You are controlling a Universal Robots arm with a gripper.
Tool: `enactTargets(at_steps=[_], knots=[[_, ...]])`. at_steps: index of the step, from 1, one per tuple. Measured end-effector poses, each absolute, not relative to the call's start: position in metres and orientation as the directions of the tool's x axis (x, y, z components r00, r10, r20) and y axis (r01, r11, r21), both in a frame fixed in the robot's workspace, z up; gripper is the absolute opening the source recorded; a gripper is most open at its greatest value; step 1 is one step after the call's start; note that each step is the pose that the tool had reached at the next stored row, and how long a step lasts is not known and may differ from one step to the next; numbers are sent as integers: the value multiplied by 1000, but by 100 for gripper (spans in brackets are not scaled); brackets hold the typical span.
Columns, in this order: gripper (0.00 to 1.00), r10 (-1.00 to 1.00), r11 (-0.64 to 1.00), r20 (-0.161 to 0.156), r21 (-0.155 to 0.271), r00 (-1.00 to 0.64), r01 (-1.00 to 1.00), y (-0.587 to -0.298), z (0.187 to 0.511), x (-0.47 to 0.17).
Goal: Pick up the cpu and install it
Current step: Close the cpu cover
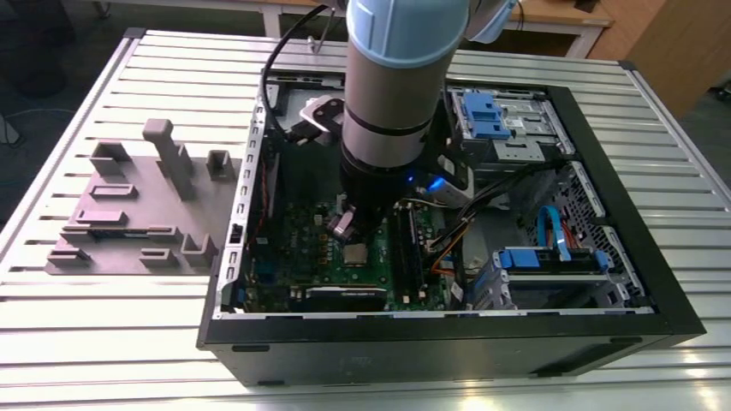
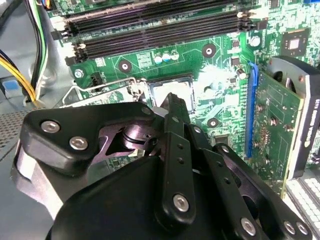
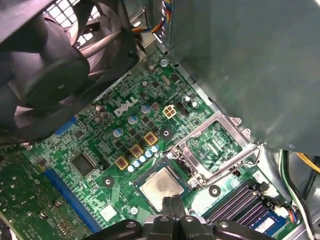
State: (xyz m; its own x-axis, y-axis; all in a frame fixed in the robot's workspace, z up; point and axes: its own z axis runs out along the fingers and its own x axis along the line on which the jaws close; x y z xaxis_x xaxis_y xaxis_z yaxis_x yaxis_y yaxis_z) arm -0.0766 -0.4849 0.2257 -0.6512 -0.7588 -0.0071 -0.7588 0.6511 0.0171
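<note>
The cpu, a small square chip with a silver-grey top, lies flat in the motherboard socket inside the open computer case. It also shows in the exterior view and, partly hidden behind a finger, in the second wrist view. My gripper is just above one edge of the cpu, its two thin fingers pressed together and shut on nothing. The socket's metal retention frame stands flipped open beside the chip.
A grey fixture block sits on the slatted table at the exterior view's left. Black memory slots, a graphics card, a case fan, loose cables and blue drive bays crowd around the socket.
</note>
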Motion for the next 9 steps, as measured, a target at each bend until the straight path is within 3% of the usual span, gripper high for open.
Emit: enactTargets(at_steps=[9], knots=[[10,-759,651,-2,13,-651,-759,-465,224,-61]])
